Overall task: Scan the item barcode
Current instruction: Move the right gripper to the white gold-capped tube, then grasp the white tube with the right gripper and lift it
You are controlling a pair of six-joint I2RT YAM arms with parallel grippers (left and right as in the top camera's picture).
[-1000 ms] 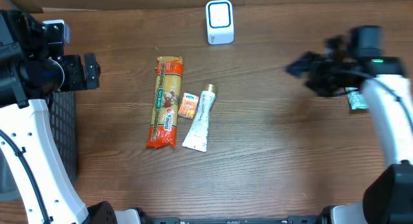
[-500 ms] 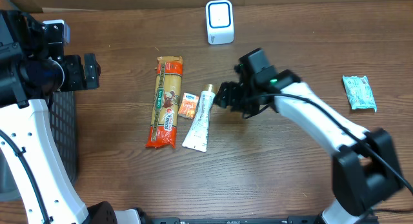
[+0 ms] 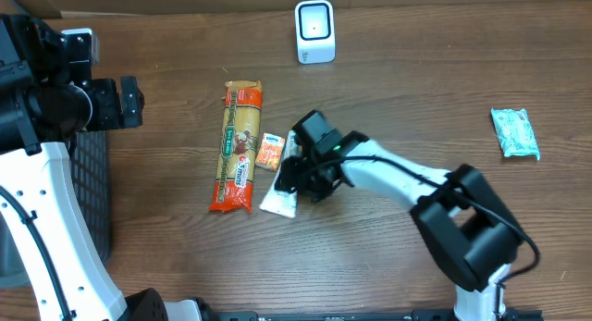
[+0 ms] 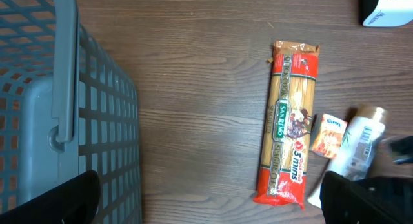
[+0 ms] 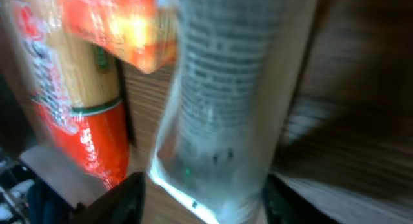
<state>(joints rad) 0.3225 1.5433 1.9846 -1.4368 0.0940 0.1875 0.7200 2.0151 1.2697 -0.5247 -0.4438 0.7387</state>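
The right claw (image 3: 292, 179) sits low over the white tube (image 3: 279, 202) at the centre of the desk (image 3: 407, 256), one finger on each side of it. The close view is too blurred to tell whether they pinch it. The tube lies just beside a small orange packet (image 3: 270, 152) and a long pasta pack (image 3: 239, 150). The scanner (image 3: 314, 30) stands at top centre. The left claw (image 4: 216, 199) hangs released beside the grey basket (image 4: 64, 121).
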